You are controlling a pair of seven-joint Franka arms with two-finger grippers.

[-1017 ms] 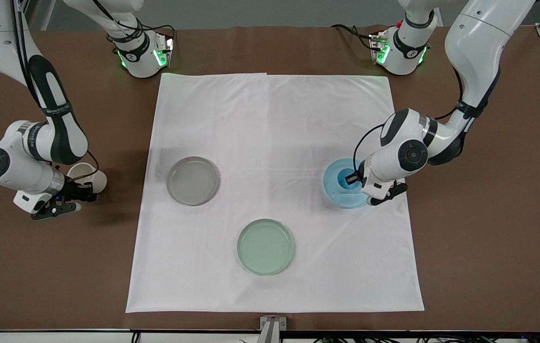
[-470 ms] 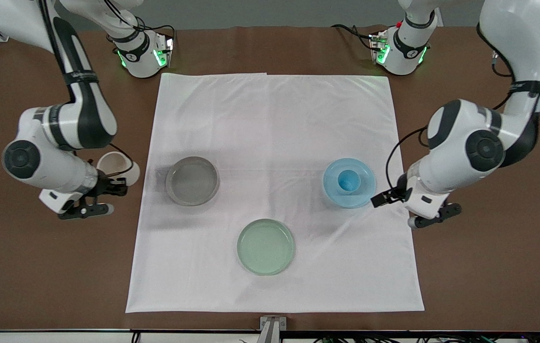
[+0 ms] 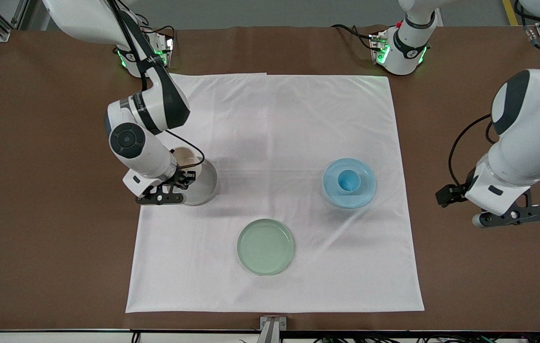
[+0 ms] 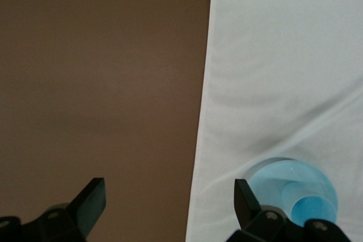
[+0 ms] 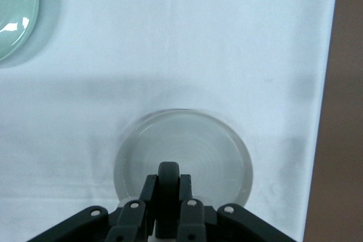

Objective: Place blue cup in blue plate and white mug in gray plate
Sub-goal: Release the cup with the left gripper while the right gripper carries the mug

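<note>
Right gripper [image 3: 173, 188]: jaws clamped on white mug [image 3: 185, 158] handle, over gray plate [image 3: 205, 183]. Center, lower slowly, release upright. Left gripper [image 3: 493, 207]: jaws apart, empty, moving away over bare counter [image 3: 489, 276]; blue cup [image 3: 348, 180] already in blue plate [image 3: 364, 193].

**Hidden and cut-off parts**

The right arm covers much of the round gray shallow plate [image 3: 205, 183] and most of the cream-white mug [image 3: 185, 156]. In the left wrist view, the picture's edge crops the light-blue plate [image 4: 281, 175].

A pale green round plate [image 3: 265, 247] rests on a wrinkled white cloth [image 3: 274, 119] spread over a brown table [image 3: 36, 190], near the cloth's camera-side edge.
</note>
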